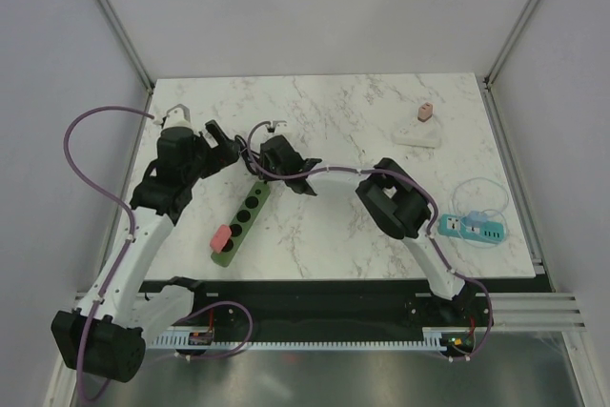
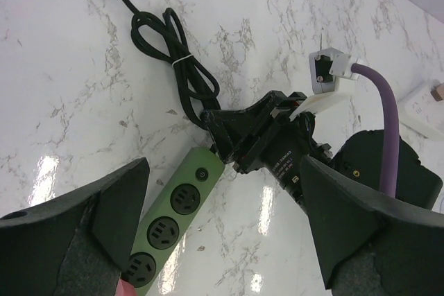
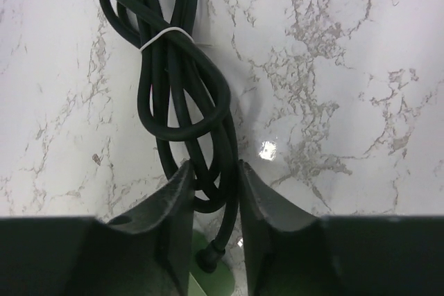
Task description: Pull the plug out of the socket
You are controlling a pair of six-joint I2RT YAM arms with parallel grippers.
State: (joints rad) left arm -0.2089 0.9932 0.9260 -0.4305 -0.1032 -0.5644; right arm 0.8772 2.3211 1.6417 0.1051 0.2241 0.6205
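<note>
Lying slantwise on the marble counter (image 1: 381, 131): a green power strip (image 1: 243, 219), with the pink plug (image 1: 221, 236) stuck in its near end. At the far end, a black cord (image 3: 177, 81), bunched in loops and tied with a white band (image 3: 166, 36). Right gripper (image 3: 214, 171) squeezed in on that cord, just beside the end of the strip. Left gripper (image 2: 223, 185) spread wide, hanging over the strip, holding nothing.
</note>
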